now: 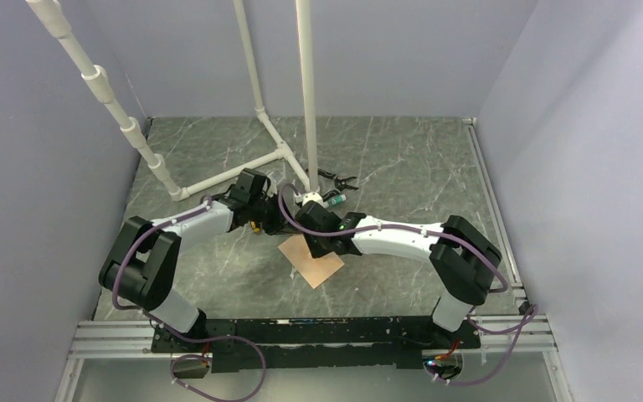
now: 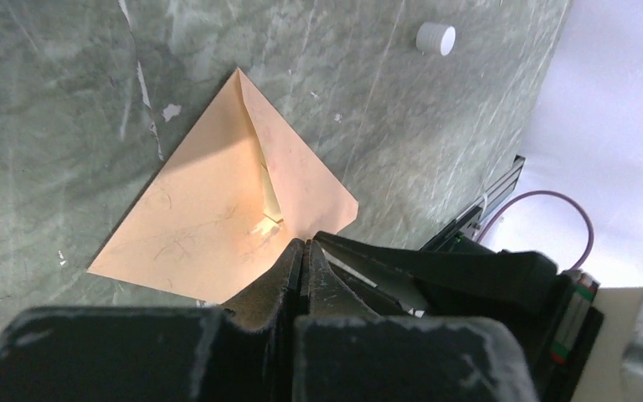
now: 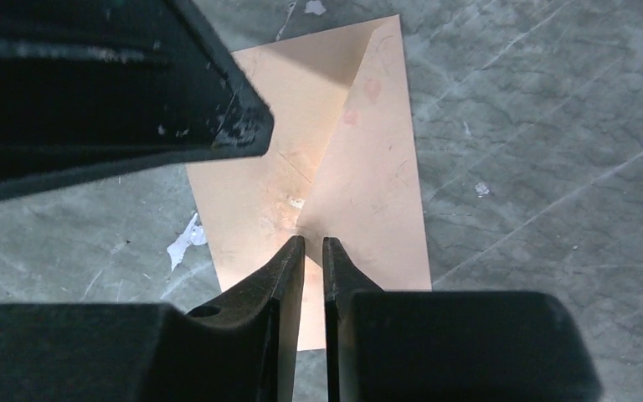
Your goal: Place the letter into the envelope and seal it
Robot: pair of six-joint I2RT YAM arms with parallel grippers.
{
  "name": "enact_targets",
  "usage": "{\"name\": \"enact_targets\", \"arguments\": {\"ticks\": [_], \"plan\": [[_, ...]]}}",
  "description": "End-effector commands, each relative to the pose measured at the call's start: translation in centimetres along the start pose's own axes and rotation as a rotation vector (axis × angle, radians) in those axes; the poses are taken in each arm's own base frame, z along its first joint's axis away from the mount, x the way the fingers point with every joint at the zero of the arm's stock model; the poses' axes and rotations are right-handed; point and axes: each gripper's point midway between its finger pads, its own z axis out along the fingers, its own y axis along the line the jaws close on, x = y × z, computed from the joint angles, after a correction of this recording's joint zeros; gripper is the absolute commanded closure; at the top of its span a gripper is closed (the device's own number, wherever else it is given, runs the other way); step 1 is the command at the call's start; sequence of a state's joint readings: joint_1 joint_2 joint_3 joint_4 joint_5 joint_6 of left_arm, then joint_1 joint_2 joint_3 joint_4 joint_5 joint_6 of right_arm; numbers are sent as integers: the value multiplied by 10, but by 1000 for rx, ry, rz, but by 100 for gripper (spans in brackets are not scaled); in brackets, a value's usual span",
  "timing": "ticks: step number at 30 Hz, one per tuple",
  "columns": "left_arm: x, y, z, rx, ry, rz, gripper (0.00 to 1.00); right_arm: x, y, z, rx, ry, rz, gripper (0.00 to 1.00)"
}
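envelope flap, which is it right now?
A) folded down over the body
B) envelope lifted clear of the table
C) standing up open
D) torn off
A: in the left wrist view the triangular flap is folded down over the body of the envelope, which lies on the table.

Peach envelope [image 3: 360, 167] flat on grey marbled table [image 3: 552, 126], diagonal folds meeting mid-sheet — right gripper [image 3: 312, 247] just there, jaws barely apart.
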State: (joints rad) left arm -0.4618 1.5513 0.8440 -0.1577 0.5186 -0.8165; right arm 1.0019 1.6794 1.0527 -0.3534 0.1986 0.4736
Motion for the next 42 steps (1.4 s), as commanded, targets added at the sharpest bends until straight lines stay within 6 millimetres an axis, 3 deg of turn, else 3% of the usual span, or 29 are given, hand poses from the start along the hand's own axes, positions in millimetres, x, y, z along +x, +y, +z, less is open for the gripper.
{"name": "enact_targets", "arguments": {"ticks": [1, 11, 19, 21, 26, 29, 33, 37, 42], "plan": [[-19, -9, 3, 20, -40, -13, 97, -16, 17, -2, -80, -48, 17, 82], [-14, -9, 23, 83, 35, -37, 97, 11, 17, 14, -107, 36, -40, 78], [-21, -18, 29, 136, 25, -21, 97, 16, 13, 17, -123, 55, -12, 75], [-23, -21, 29, 154, 19, -18, 97, 12, 12, 15, -126, 42, -10, 75], [-25, -13, 29, 113, -7, -19, 98, -14, 10, -21, -143, -75, 36, 75], [-26, -11, 25, 97, -33, -6, 98, -32, -3, -48, -131, -161, 98, 75], [-33, -17, 18, 99, -74, 19, 97, -45, -49, -64, -25, -213, 287, 77], [-38, -26, 16, 124, -90, 33, 96, -43, -81, -59, 65, -153, 380, 79], [-42, -32, 17, 147, -96, 21, 84, -39, -78, -38, 74, -53, 365, 80]]}}
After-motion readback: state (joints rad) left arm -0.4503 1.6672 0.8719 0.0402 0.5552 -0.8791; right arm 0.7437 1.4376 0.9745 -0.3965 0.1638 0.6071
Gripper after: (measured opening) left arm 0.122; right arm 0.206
